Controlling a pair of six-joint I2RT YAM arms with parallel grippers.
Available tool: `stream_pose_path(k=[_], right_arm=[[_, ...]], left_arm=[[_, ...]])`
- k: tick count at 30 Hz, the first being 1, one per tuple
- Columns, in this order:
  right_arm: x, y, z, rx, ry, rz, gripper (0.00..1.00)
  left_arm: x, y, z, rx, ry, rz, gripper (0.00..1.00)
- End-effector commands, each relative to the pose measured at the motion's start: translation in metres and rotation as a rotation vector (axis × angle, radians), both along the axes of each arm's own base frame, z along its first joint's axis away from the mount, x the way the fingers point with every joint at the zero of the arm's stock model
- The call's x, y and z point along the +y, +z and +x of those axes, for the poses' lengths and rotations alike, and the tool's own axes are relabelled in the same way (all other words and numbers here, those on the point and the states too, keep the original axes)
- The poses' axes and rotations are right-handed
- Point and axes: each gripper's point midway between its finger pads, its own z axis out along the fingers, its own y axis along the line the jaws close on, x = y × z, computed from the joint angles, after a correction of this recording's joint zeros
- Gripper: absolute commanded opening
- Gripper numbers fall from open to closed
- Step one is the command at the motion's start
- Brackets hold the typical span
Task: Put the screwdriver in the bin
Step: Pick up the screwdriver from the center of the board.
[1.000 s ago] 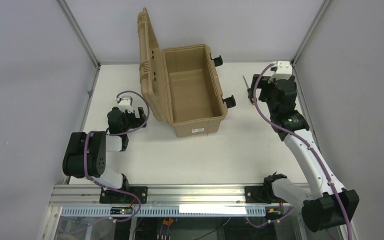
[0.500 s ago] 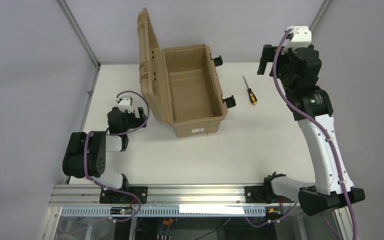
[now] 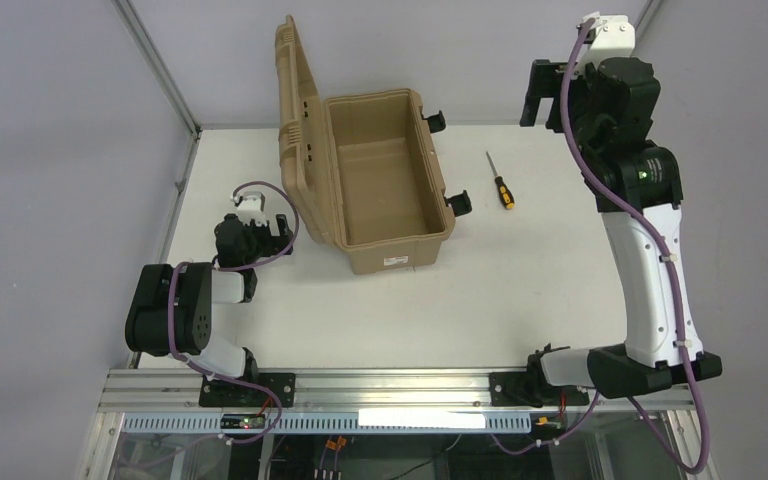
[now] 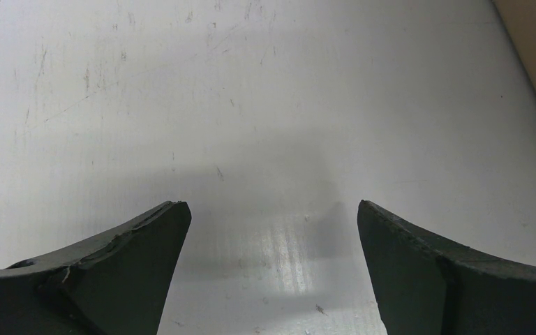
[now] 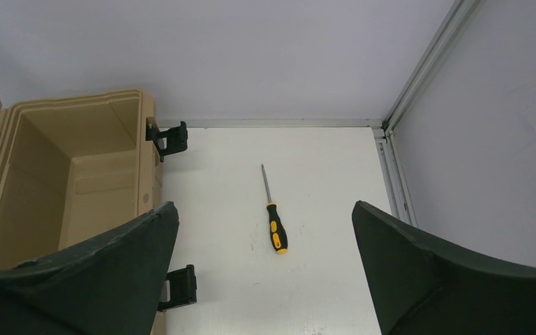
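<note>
Right gripper [image 3: 533,95] risen, jaws spread and empty; screwdriver [image 3: 501,181] flat on table [image 3: 520,290], tip toward far wall [image 3: 440,50], near bin [image 3: 397,250] latches [image 3: 458,203].

Table [image 3: 520,290] with bin [image 3: 400,252], screwdriver [image 3: 501,185]

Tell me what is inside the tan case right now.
Only bare floor and walls show inside the case. The screwdriver lies outside, on the table. The floor strip just behind its near wall is hidden.

We see a small black-and-yellow-handled metal screwdriver [image 5: 272,213] lying on the white surface [image 5: 321,209], just right of the open tan plastic case [image 5: 105,129], framed between our wide-apart jaws.
</note>
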Motion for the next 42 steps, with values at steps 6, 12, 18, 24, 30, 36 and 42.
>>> stream_pose_path(k=[6, 12, 18, 24, 30, 36, 42], right_arm=[[-0.005, -0.031, 0.038, 0.111, -0.009, 0.024, 0.99], [-0.014, -0.083, 0.084, 0.234, -0.032, 0.071, 0.99], [-0.028, -0.138, 0.124, 0.337, -0.073, 0.086, 1.00], [-0.036, -0.210, 0.153, 0.456, -0.085, 0.096, 0.99], [-0.043, -0.294, 0.165, 0.605, -0.107, 0.085, 0.99], [-0.043, -0.352, 0.165, 0.700, -0.109, 0.085, 1.00], [-0.043, -0.404, 0.157, 0.804, -0.117, 0.075, 0.99]], left_arm=[[0.000, 0.013, 0.003, -0.040, 0.012, -0.002, 0.99], [0.000, 0.014, 0.003, -0.041, 0.013, -0.002, 0.99], [0.000, 0.014, 0.003, -0.042, 0.013, -0.002, 0.99], [0.000, 0.013, 0.003, -0.041, 0.012, -0.001, 0.99], [0.000, 0.013, 0.003, -0.040, 0.012, -0.002, 0.99], [0.000, 0.013, 0.003, -0.040, 0.012, -0.002, 0.99], [0.000, 0.013, 0.003, -0.040, 0.012, -0.003, 0.99]])
